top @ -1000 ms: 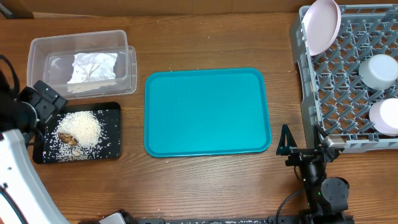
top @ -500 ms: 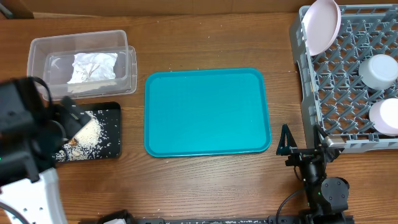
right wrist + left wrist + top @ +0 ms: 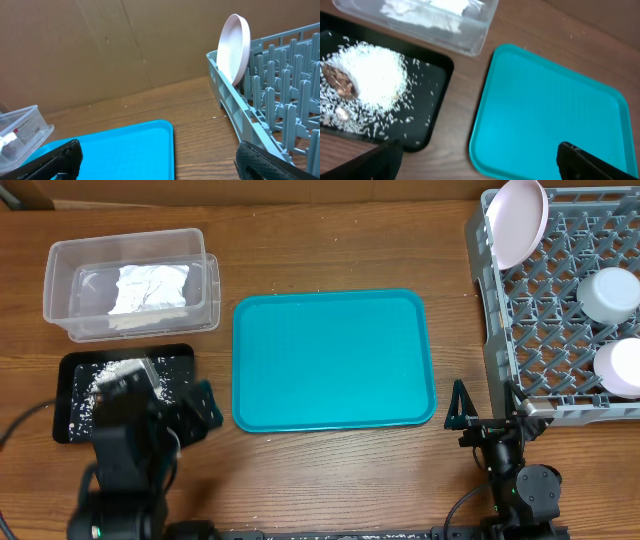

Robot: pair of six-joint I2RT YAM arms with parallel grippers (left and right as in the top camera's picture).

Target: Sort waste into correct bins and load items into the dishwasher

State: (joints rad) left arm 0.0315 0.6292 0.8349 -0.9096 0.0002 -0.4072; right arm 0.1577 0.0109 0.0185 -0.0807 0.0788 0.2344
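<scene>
The flat teal rectangular plastic tray lies in the middle of the wooden table. Left of the tray's far end sits the clear rectangular plastic tub, with the crumpled white paper napkin inside.

Left of the tray's near end, just beside it but apart, lies the flat black rectangular tray. It carries a heap of loose white rice with the brown food lump at the heap's edge. The left gripper hovers over the gap between the black tray and the teal tray's near-left corner, its fingers spread wide with nothing between them.

Right of the teal tray stands the large square grey plastic dish rack. The round pinkish-white plate stands on edge in the rack's far corner nearest the teal tray. The pale grey-blue bowl and another round pale dish sit on the rack's side away from the tray. The right gripper hangs off the teal tray's near-right corner, between it and the rack, fingers released and wide apart, holding nothing.
</scene>
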